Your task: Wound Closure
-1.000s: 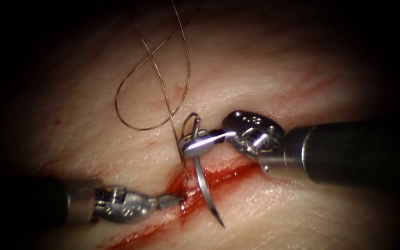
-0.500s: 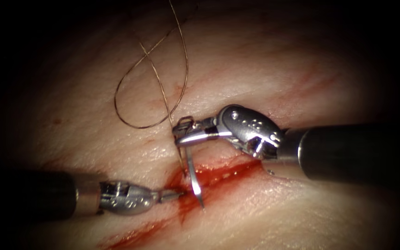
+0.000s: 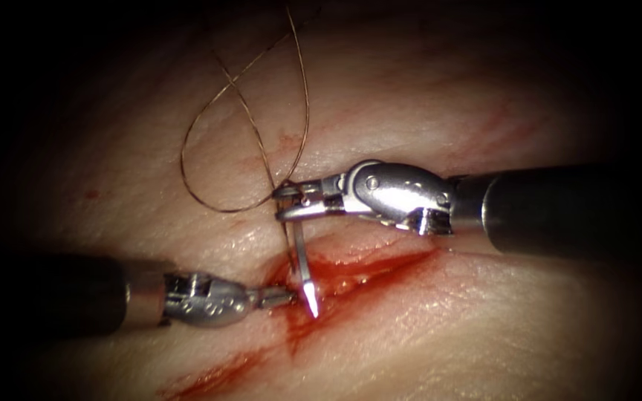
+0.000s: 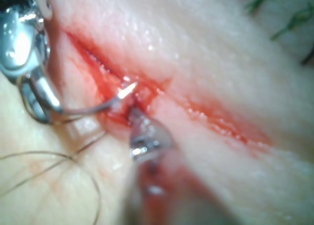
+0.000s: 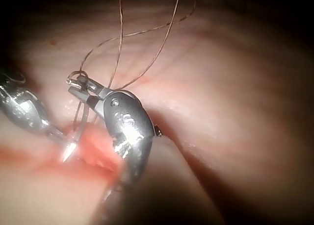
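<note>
A: what's seen on the left?
B: the left tool [image 3: 282, 298] is laid at the cut [image 3: 365, 271] in the tissue [image 3: 484, 327], jaws closed, nothing held afaict.
A: and the needle [image 3: 305, 271]?
B: it's gripped near its thread end by the right tool [image 3: 291, 202], jaws a little apart; tip is poised over the cut, not buried. Thread [image 3: 209, 141] is looped above.

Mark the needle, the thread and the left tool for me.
needle [image 3: 304, 269]: endoscope view, on its shaft between the right tool's jaws and the tip, over the cut.
thread [image 3: 187, 148]: endoscope view, on the loop's left curve, lying on the tissue.
left tool [image 3: 280, 298]: endoscope view, on its closed jaw tips at the cut.
</note>
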